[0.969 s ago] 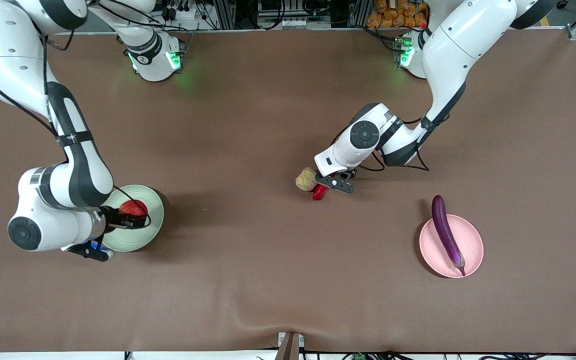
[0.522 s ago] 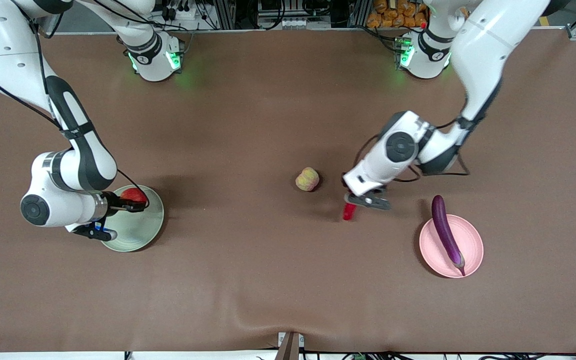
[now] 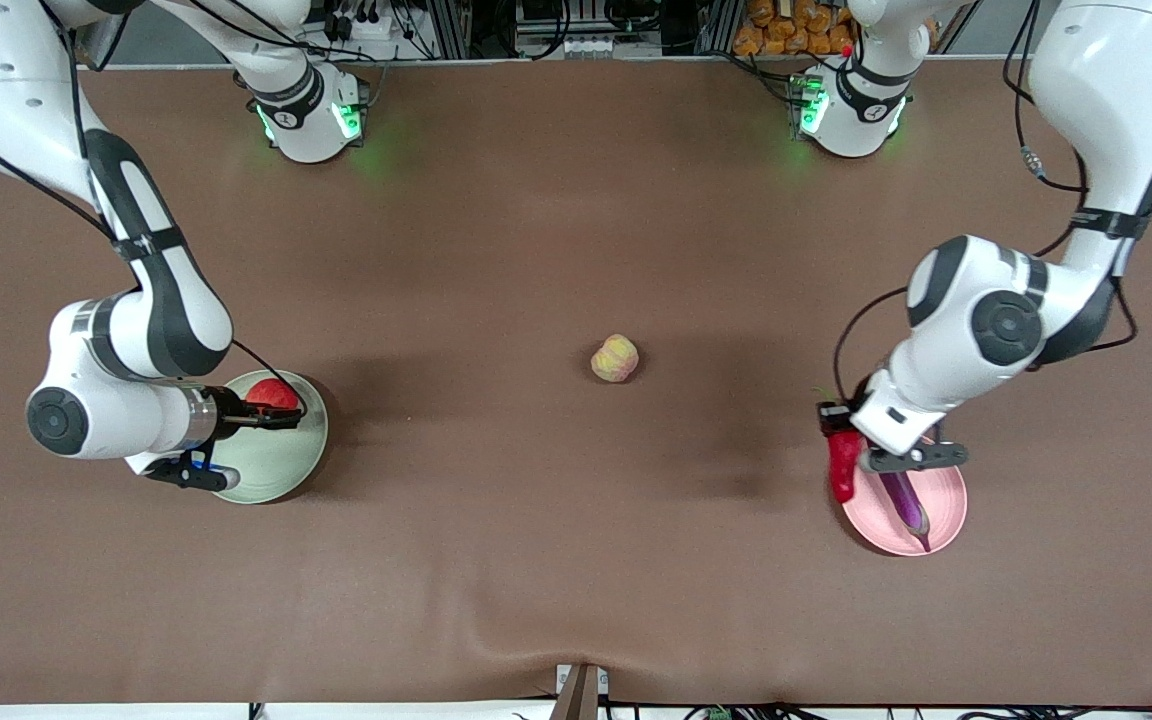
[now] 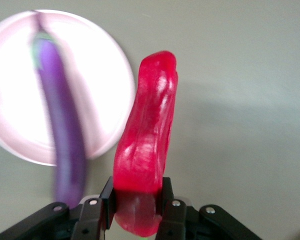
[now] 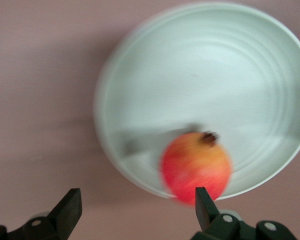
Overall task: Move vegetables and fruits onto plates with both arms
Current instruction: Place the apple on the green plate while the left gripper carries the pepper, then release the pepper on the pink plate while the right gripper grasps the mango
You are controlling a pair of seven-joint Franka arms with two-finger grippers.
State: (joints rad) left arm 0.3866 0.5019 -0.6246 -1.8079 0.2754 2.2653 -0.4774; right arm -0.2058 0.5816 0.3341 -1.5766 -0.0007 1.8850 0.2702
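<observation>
Chili pepper [image 4: 146, 145] pinched in left hand [image 4: 137, 207], unlabelled

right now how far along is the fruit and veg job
Done: the eggplant lies on the pink plate, and the red fruit sits in the green plate, under the open right end effector. In hand: the left end effector holds the chili pepper over the pink plate's rim. Left: the ribbed fruit mid-table.

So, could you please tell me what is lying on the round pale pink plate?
A long purple eggplant lies on the pale pink plate. The left gripper, shut on the red chili pepper, covers part of both.
</observation>
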